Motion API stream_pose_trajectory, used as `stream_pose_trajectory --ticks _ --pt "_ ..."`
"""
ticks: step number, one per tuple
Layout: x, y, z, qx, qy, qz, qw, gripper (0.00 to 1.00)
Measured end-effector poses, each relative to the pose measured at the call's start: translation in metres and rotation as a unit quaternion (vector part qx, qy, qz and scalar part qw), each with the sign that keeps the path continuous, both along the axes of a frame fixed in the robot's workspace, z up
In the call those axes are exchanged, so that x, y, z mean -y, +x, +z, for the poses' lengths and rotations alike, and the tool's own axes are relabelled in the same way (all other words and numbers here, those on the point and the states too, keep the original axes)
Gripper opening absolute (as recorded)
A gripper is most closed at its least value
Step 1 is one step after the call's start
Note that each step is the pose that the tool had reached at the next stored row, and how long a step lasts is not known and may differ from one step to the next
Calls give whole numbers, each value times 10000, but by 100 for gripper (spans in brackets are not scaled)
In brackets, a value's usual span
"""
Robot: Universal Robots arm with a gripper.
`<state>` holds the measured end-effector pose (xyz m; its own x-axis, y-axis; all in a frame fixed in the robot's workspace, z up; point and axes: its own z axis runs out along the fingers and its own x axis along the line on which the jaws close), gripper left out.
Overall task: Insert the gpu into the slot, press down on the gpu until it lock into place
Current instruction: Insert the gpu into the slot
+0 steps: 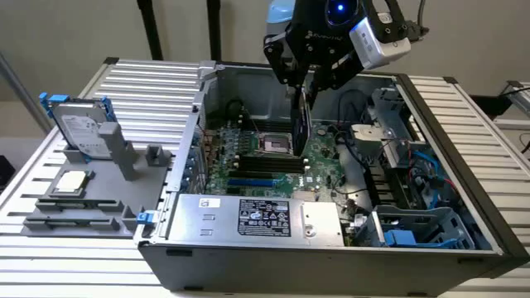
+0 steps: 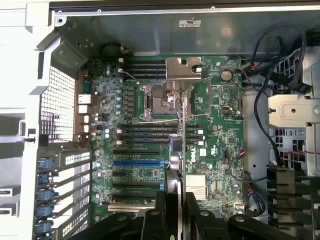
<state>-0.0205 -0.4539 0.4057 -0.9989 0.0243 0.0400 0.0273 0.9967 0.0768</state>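
Black robot gripper [image 1: 303, 84] clamped on the thin, flat, black rectangular gpu card [image 1: 303, 124].
Jaws nearly closed, pinching the card's top edge. The card stands upright, edge-down over the green motherboard [image 1: 323, 152] inside the open grey metal computer case [image 1: 331, 257]. Cannot tell whether it's in the slot.

Gripper [image 2: 177, 202]: jaws clamped on gpu [image 2: 183, 150], seen edge-on above green motherboard [image 2: 220, 140]. Clock centred on gpu, grey case wall [image 2: 150, 30] at 12: CPU socket [image 2: 167, 97] at 11, blue slot [image 2: 137, 162] at 9, black cables [image 2: 260, 100] at 2.
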Motion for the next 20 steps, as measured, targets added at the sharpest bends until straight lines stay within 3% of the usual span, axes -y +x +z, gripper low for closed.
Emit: stream_pose_trajectory --ticks 16,20 --pt "0 0 4 3 0 3 10000 26" --pt "-1 -1 1 8 0 307 9995 26"
